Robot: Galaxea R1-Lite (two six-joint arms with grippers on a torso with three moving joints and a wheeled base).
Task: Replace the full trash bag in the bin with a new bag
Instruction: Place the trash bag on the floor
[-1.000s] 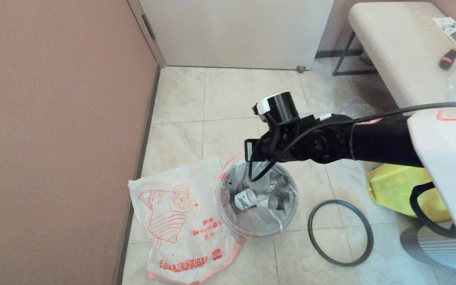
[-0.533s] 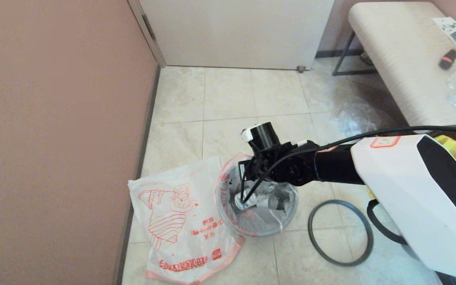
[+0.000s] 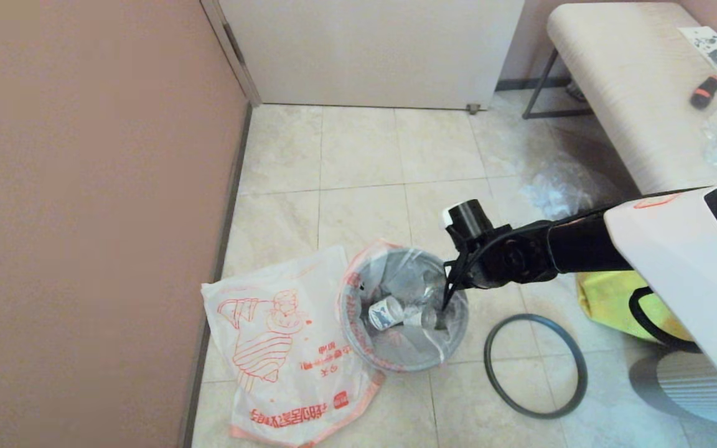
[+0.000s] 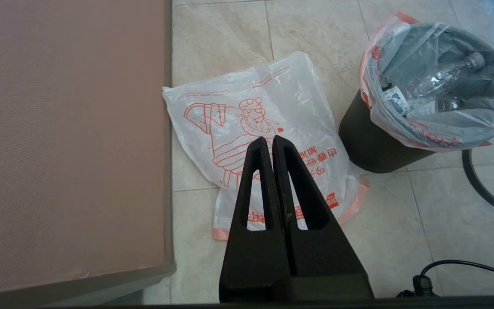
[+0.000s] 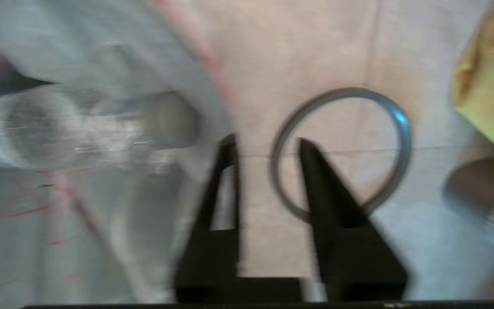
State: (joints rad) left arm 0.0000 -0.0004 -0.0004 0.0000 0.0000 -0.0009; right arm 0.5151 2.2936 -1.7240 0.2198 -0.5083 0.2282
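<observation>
Translucent white plastic lines the bin [image 4: 375,146], a small round black bucket on the tiled floor; this is the full trash bag [image 3: 358,336], its pink-red edge folded over the rim, and clear plastic bottles [image 4: 433,88] lie inside it. The right end effector [image 3: 442,314] hangs over the bin's right side with its fingers apart, grasping nothing; in its wrist view the tips stand at the bag's edge. To do this step well, I think it should close on the folded edge only, not on a bottle, and then lift straight up so the bin does not tip. The grey hoop rim [image 3: 536,364] lies on the floor just beside the bin. The new bag [image 3: 277,348] lies flat between bin and wall. The left end effector [image 4: 269,148] is clenched, empty, above the new bag.
</observation>
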